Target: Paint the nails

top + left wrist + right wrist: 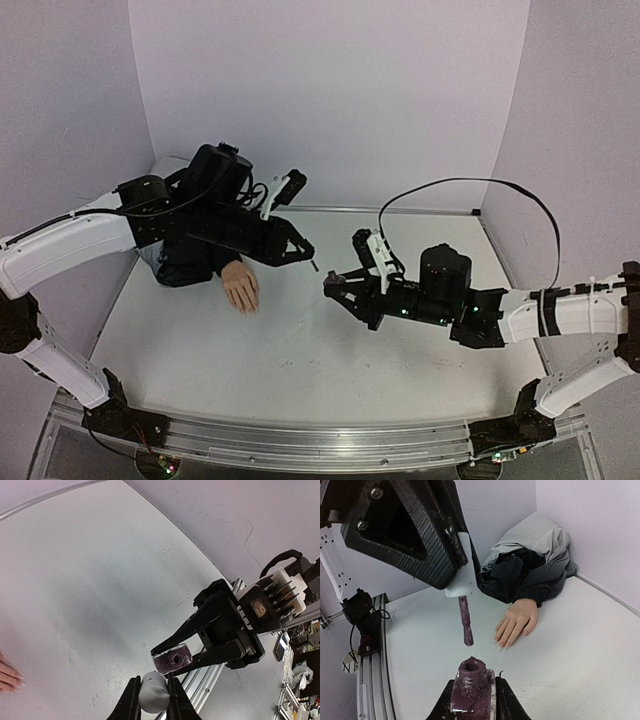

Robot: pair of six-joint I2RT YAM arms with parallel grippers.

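The peach mannequin hand lies palm down at the back left, with its black sleeve behind it. Its tiny nails look pale and pointed. My left gripper is shut on the white cap, and its purple brush hangs in the air just above the bottle's open neck. My right gripper is shut on the open purple nail-polish bottle, held above the table right of the hand. The bottle also shows in the left wrist view, and the hand shows in the right wrist view.
A grey and black garment is bunched in the back left corner behind the hand. An aluminium rail runs along the near edge. A black cable loops above the right arm. Walls close the table at the back and both sides.
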